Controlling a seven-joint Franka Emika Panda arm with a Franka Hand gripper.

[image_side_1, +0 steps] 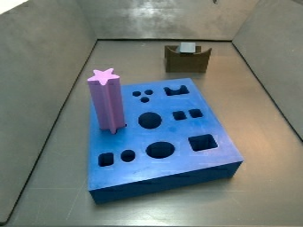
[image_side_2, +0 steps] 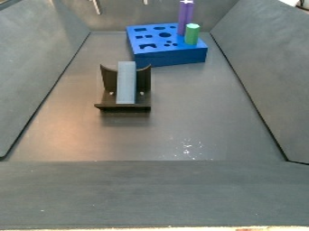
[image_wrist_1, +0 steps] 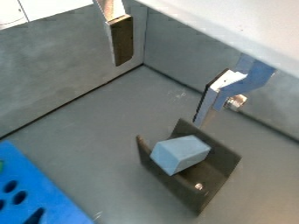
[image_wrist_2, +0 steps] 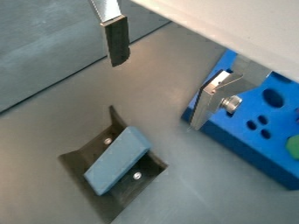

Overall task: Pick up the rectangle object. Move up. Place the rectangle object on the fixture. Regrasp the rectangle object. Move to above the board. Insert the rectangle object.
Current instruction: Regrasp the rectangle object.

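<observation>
1. The gripper hung above the fixture, its jaws spread wide and holding nothing.
2. In both wrist views the two silver fingers stood well apart, with clear air below them down to the bar.
3. The rectangle object lay in the fixture's notch, light grey-blue, free of the fingers.
4. In a side view the bar rested lengthwise across the dark holder on the grey floor.
5. The board sat apart from the fixture, with holes cut in its blue top.
6. A purple star post stood upright in the board; a green peg showed beside it in a side view.
</observation>
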